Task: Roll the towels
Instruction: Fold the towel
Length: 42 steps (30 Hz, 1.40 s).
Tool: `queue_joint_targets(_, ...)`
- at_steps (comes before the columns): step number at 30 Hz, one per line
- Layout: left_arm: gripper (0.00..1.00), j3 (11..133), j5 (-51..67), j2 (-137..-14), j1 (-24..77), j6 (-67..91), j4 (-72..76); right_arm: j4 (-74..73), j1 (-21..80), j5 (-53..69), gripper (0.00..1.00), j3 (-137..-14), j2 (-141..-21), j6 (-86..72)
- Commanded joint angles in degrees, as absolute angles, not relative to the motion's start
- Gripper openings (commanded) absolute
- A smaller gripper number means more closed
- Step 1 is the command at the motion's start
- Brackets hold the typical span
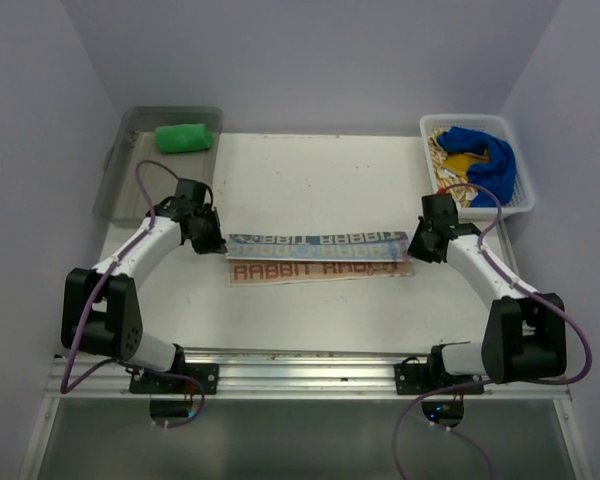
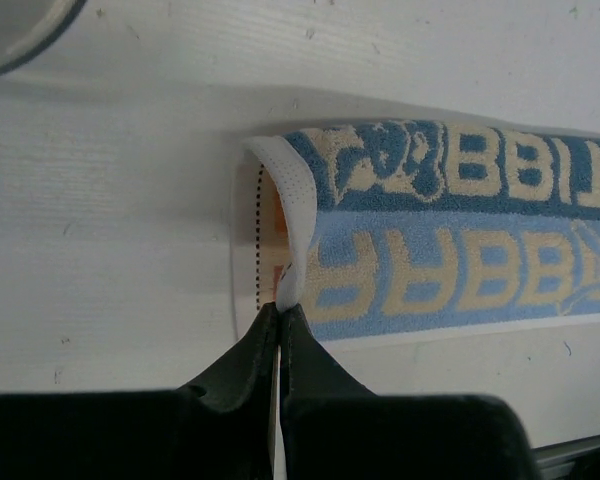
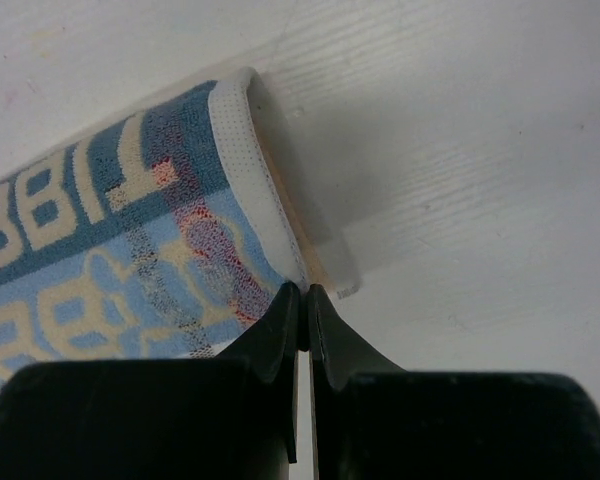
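Note:
The printed towel (image 1: pixel 320 255) lies as a long strip across the table's middle, folded lengthwise. Its upper layer shows blue-and-tan "RABBIT" letters and its lower layer is orange and white. My left gripper (image 1: pixel 212 243) is shut on the white hem at the towel's left end (image 2: pixel 280 305). My right gripper (image 1: pixel 417 250) is shut on the hem at its right end (image 3: pixel 305 290). The towel's print fills part of the left wrist view (image 2: pixel 460 240) and part of the right wrist view (image 3: pixel 110 250). A rolled green towel (image 1: pixel 183 136) lies in the clear bin. A blue towel (image 1: pixel 485 155) and a yellow-tan towel (image 1: pixel 442 152) lie in the white basket.
A clear plastic bin (image 1: pixel 115 175) stands at the back left. A white basket (image 1: pixel 528 190) stands at the back right. An aluminium rail (image 1: pixel 300 365) with both arm bases runs along the near edge. Grey walls close in the table on three sides.

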State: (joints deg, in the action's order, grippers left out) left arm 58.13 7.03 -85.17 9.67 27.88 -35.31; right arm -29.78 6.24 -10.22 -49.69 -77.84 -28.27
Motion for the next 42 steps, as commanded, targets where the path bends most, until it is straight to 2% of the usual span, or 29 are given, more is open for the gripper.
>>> queue_joint_targets(1, 0.00, 54.59, 6.59, -82.36, 8.88, 26.63, -33.93, -30.15, 5.45, -10.37, 0.00, -47.03, -75.76, -28.12)
queue_joint_targets(24, 0.00, 46.59, 7.74, -76.47, 8.96, 26.81, -33.22, -28.74, 5.45, -10.90, 0.00, -46.58, -77.69, -27.77)
queue_joint_targets(42, 0.00, 44.30, 7.82, -80.51, 9.05, 26.98, -30.59, -24.79, 5.45, -10.81, 0.00, -43.59, -81.74, -28.12)
